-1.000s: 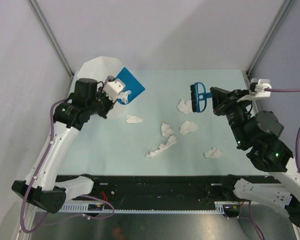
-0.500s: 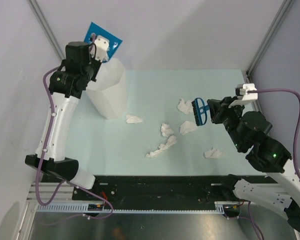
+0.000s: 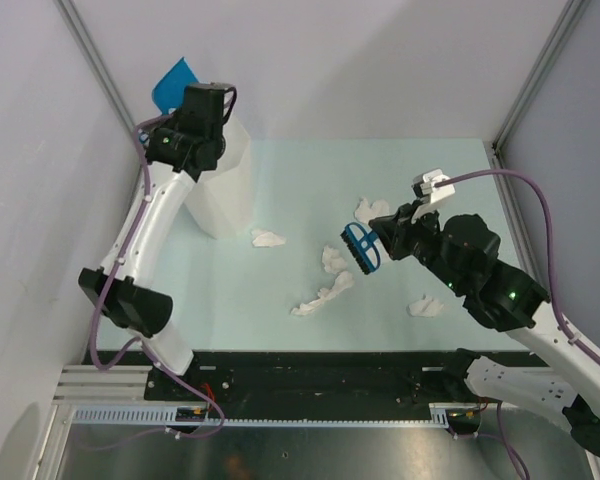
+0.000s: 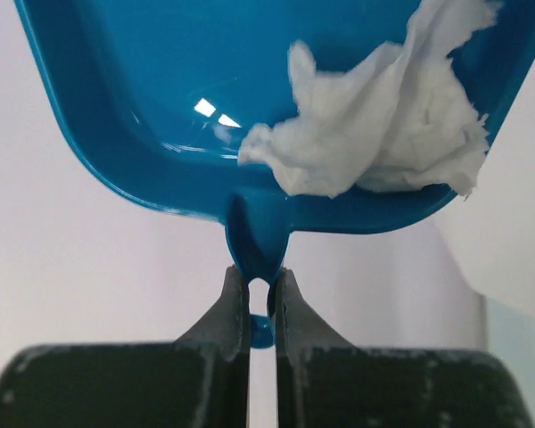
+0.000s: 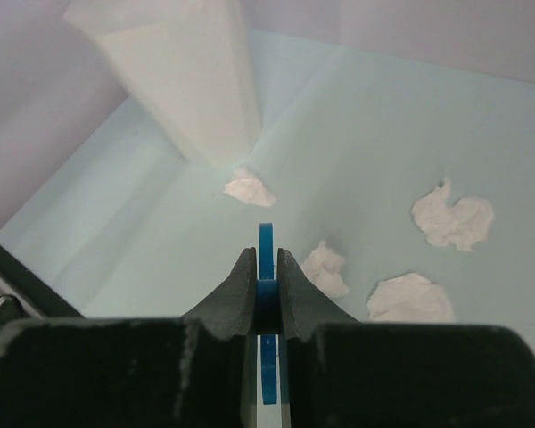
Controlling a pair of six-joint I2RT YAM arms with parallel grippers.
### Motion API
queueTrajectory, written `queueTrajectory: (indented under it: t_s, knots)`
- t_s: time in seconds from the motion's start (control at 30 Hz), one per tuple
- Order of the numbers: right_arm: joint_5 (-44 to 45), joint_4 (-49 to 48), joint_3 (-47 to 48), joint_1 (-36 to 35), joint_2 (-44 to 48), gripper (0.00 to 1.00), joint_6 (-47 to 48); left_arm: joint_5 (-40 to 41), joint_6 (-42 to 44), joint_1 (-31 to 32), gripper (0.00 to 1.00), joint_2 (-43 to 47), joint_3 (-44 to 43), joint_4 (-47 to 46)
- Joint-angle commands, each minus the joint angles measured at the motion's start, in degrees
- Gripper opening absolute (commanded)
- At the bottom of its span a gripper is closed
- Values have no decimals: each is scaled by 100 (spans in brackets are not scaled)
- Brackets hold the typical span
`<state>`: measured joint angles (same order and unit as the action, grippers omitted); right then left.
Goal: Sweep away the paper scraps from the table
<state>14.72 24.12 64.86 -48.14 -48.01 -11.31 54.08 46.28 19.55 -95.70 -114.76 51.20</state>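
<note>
My left gripper is raised beside the top of the tall white bin, shut on the handle of the blue dustpan. In the left wrist view the dustpan is tilted and a wad of paper lies in it. Over the middle of the table, my right gripper is shut on a blue brush, above the paper scraps. Scraps lie at the bin's foot, under the brush, behind it, nearer the front and at the right.
Grey walls close the table at the back and on both sides, and a black rail runs along the front. In the right wrist view the white bin stands ahead to the left, with scraps on the mint surface.
The left arm lifted the dustpan up above the bin's top. The right arm carried the brush left and forward, from the back right to the table's middle.
</note>
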Motion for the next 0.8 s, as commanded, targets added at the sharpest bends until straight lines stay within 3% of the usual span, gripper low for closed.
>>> queueTrajectory:
  t_s: [0.0,0.13,0.43,0.53,0.67,0.77]
  knots:
    - [-558,-425,-44,24,108,0,50,1288,1277,5,0,-10,243,-839]
    - [-584,-434,-79,15,116,0,41,1421,1673,5,0,-19,752,-1085]
    - [-584,-294,-114,15,-15,0,358,1754,3017,22,0,350,1860,-2727]
    - [-777,-338,-114,6,-94,0,393,1843,3974,145,0,682,2710,-3931]
    - [-980,-443,-123,-38,-165,0,393,1781,4835,207,0,860,3116,-5090]
    - [-962,-470,-123,-81,-191,0,402,1598,6596,216,0,1044,3861,-7579]
